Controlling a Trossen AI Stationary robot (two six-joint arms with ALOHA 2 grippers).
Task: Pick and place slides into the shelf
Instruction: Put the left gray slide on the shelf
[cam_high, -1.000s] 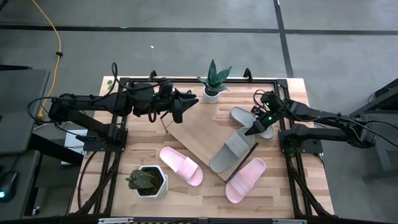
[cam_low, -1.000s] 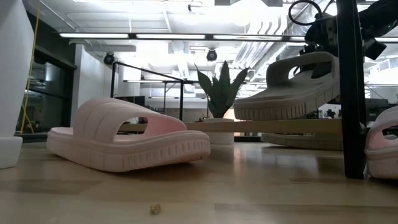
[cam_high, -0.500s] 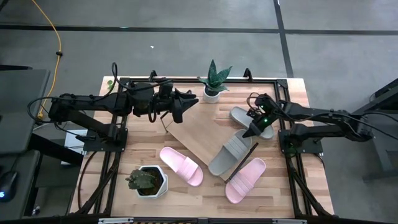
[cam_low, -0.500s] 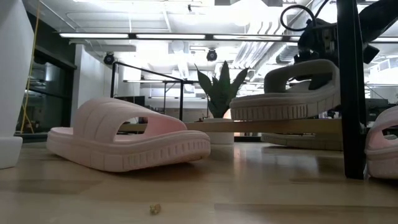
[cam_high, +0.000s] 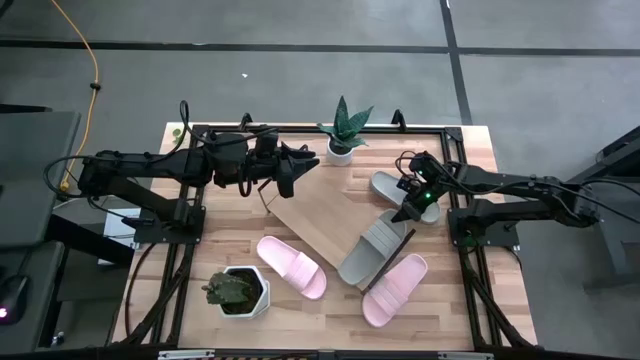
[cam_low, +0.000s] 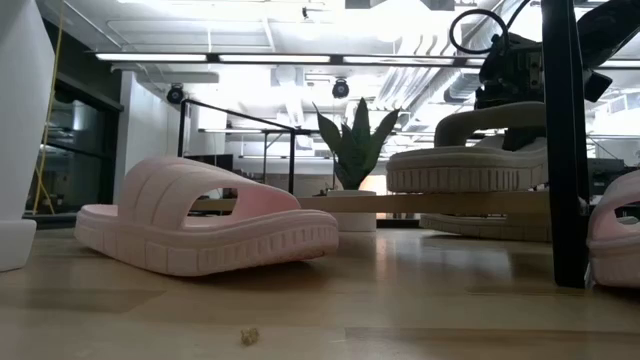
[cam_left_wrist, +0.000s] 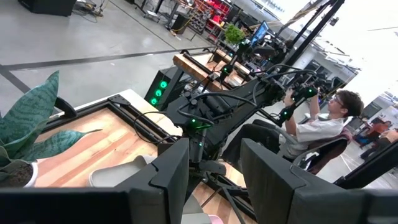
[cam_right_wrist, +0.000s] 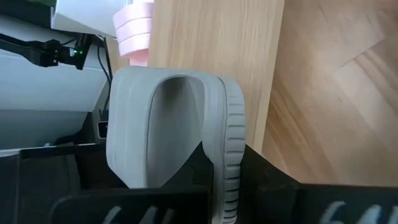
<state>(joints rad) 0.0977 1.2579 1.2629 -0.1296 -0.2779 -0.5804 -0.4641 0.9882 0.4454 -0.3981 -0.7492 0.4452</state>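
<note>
— High view first, from the left edge across: what do you see?

— My left gripper (cam_high: 308, 158) hangs over the table's far-left part, at about ten o'clock from the table's middle, just off the far corner of the shelf (cam_high: 318, 212). Its fingers (cam_left_wrist: 169, 174) stand apart with nothing between them.

— And the shelf itself?

— It lies slantwise across the middle of the tabletop (cam_high: 225, 235), running from ten o'clock down toward four o'clock. A small potted plant (cam_high: 344, 135) sits at twelve o'clock, beyond it. A white pot with a plant (cam_high: 235, 291) sits at seven o'clock.

— Where are the slides?

— One pink slide (cam_high: 291, 266) lies on the table at six o'clock, beside the shelf's near edge. One grey slide (cam_high: 373, 247) is on the shelf's lower end, at about four o'clock. I am holding it: my right gripper (cam_high: 411, 206) has its fingers closed on that slide's upper end. In the low view its sole (cam_low: 466, 180) lies level, down on the board. In my right wrist view the strap (cam_right_wrist: 168, 124) arches just ahead of my fingers.

— The other two?

— The second grey slide (cam_high: 392, 186) lies on the table at two o'clock, partly under my right arm. The second pink slide (cam_high: 394, 288) lies at five o'clock, just beside the shelf's black wire end frame (cam_high: 389, 261).
</note>
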